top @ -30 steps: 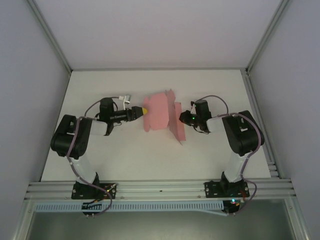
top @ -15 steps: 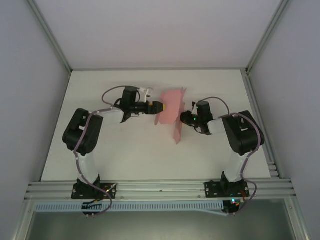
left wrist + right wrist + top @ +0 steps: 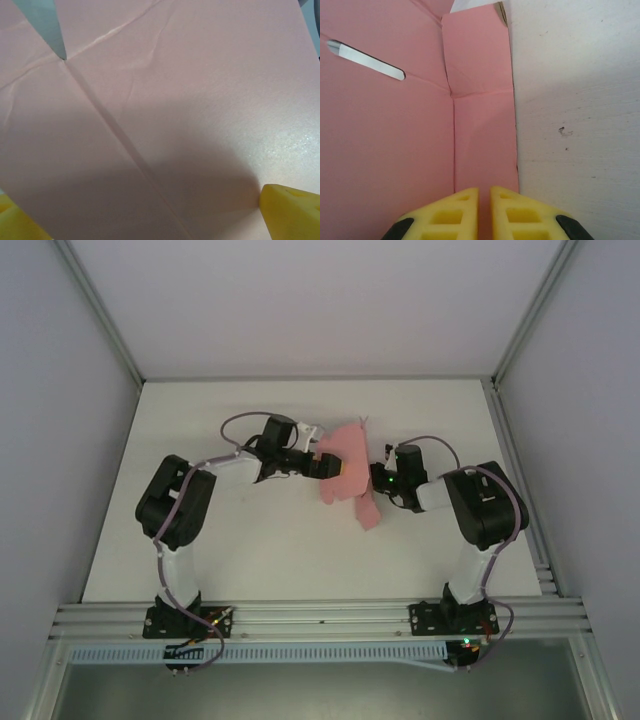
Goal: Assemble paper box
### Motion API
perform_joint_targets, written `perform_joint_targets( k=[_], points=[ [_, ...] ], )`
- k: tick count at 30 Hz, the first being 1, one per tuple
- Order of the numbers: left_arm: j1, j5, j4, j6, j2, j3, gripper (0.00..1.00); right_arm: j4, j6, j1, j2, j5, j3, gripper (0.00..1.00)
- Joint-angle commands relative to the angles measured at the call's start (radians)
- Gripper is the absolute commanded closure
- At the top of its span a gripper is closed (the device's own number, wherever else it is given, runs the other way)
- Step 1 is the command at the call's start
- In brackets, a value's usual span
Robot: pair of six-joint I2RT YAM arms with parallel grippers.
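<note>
The pink paper box [image 3: 345, 472] is a creased die-cut sheet, partly folded up in the middle of the white table between my two grippers. My left gripper [image 3: 326, 462] presses into its left side with the jaws wide open. In the left wrist view, pink card [image 3: 165, 100] with a diagonal fold line spans the picture, and yellow fingertips [image 3: 292, 212] stand at the bottom corners. My right gripper [image 3: 484, 205] is shut on a narrow pink panel [image 3: 482, 135] at the sheet's right edge. A flap [image 3: 366, 511] hangs toward the near side.
White table [image 3: 250, 550] runs free to the left, near and far sides. Grey walls and aluminium rails [image 3: 515, 455] frame the table. A slot [image 3: 367, 61] is cut through the card in the right wrist view.
My left arm has reached rightward and pushed into the sheet, which has folded up and bunched toward my right gripper. The right gripper has kept its hold and barely moved.
</note>
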Motion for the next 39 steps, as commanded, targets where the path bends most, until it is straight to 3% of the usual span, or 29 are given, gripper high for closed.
perform_joint_targets(
  k=[1,9,13,17,20,26,27,34,39],
  points=[
    [-0.022,0.074,0.035,-0.011,0.021,0.013,0.0,-0.144,-0.011,0.011,0.026,-0.019,-0.043,0.86],
    [-0.012,0.06,0.101,-0.089,-0.08,-0.049,0.04,-0.193,-0.02,0.011,0.004,0.025,-0.044,0.85],
    [0.008,-0.02,0.05,-0.075,-0.166,-0.09,0.19,-0.25,-0.039,0.011,-0.006,0.071,-0.037,0.85],
    [0.036,-0.032,0.046,-0.08,-0.232,-0.147,0.28,-0.264,-0.045,0.013,-0.026,0.091,-0.042,0.85],
    [0.051,-0.055,-0.009,-0.065,-0.262,-0.157,0.48,-0.291,-0.051,0.013,-0.045,0.118,-0.036,0.84],
    [0.056,-0.236,-0.164,0.055,-0.345,-0.166,0.96,-0.332,-0.069,0.012,-0.115,0.158,-0.034,0.74],
    [0.057,-0.253,-0.184,0.072,-0.353,-0.167,1.0,-0.336,-0.072,0.013,-0.133,0.156,-0.033,0.7],
    [0.057,-0.264,-0.177,0.201,-0.461,-0.197,1.0,-0.41,-0.123,0.011,-0.386,0.169,-0.03,0.48],
    [0.057,-0.171,-0.111,0.294,-0.609,-0.22,1.0,-0.507,-0.181,0.003,-0.609,0.197,-0.045,0.27]
  ],
)
